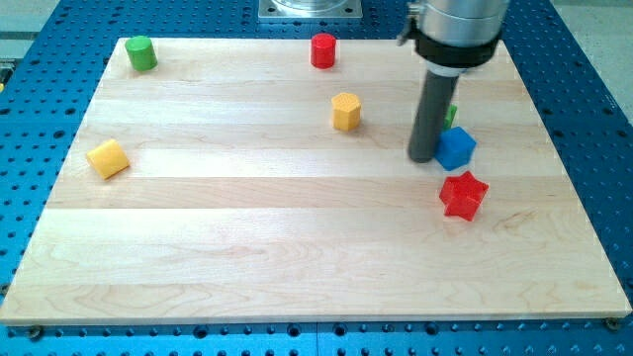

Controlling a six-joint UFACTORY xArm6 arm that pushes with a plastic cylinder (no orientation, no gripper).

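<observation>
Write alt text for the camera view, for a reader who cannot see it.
My tip rests on a wooden board against the blue cube, a red star block below and a green block partly hidden behind. Farther left sit a yellow hexagonal block, red cylinder, green cylinder and yellow block.

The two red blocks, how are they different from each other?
The red cylinder stands at the view's top, alone; the red star block lies lower right, just below the blue cube. The cylinder is round, the star block notched. My tip is nearer the star block. Both share the same red.
</observation>
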